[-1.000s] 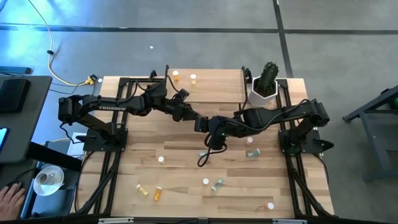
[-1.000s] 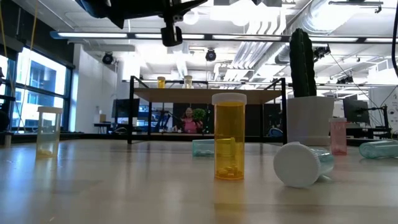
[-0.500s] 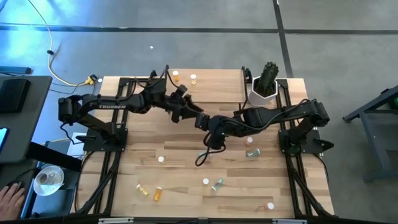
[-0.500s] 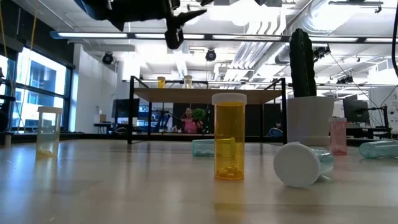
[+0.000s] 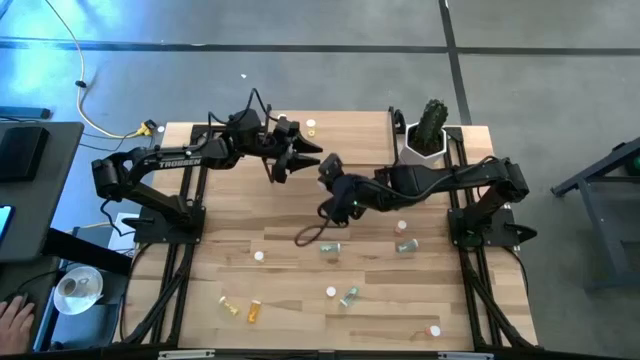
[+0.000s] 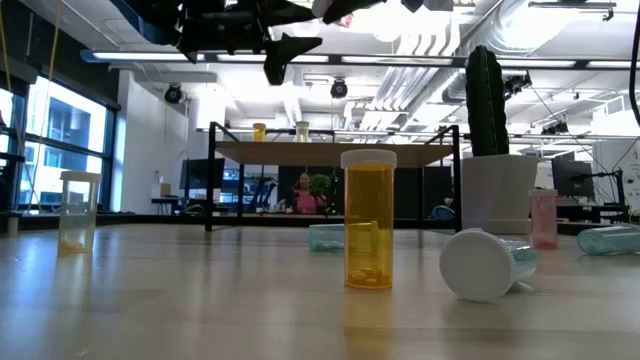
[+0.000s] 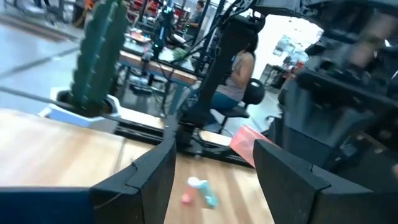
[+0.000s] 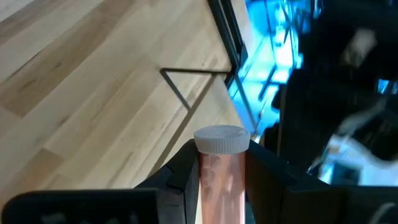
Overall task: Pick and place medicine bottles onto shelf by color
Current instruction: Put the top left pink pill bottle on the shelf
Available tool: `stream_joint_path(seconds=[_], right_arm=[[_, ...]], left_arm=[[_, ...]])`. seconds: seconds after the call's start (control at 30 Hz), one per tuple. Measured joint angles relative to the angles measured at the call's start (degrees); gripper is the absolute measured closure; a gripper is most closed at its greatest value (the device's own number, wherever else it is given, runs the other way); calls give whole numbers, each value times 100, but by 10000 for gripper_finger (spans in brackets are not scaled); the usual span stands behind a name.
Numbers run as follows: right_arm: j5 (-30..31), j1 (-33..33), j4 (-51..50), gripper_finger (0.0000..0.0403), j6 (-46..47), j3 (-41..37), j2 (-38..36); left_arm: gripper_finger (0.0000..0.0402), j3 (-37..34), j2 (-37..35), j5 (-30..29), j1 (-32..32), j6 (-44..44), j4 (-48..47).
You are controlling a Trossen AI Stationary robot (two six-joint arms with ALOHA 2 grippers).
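A pink medicine bottle (image 8: 219,169) with a white cap sits between the fingers of my right gripper (image 5: 330,166), which is shut on it above the table's middle, just in front of the shelf (image 5: 345,138). My left gripper (image 5: 303,159) hovers close by on its left, open and empty; its wrist view shows nothing between the fingers (image 7: 144,179). An orange bottle (image 5: 282,122) and a pale one (image 5: 311,125) stand on the shelf's left part. Several more bottles lie or stand on the tabletop, among them an upright orange one (image 6: 368,218). My right gripper pinches the pink bottle's body (image 8: 217,180) between its two fingers (image 8: 184,167), one on each side. The white cap (image 8: 221,139) sticks out past the fingertips. The fingers slant downward toward the table's far left. The bottle is lifted clear of table and shelf.
A white pot with a cactus (image 5: 426,137) stands at the shelf's right end. Loose bottles dot the near half of the table (image 5: 254,311), (image 5: 349,296), (image 5: 405,245), (image 5: 434,330). A cable loop (image 5: 313,236) hangs under the right arm.
My left gripper has opened, let go of the pink bottle and drawn back toward the table's far left, rolling its wrist. My right gripper keeps the bottle, has rolled too and shifted a little toward the shelf.
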Motion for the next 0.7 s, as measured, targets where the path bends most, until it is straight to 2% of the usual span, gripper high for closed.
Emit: stream_joint_path(seconds=[0.27, 0.5, 0.7], right_arm=[[1, -545, -62, 311, 1235, -2, -11], [232, -1154, 231, 311, 1633, -2, -59], [195, -1836, 747, 311, 2012, -4, -159]], left_arm=[[197, 0, -50, -51, 374, 914, -9], [198, 0, -381, -70, 681, 1128, -3], [198, 0, -617, -68, 775, 1152, -53]])
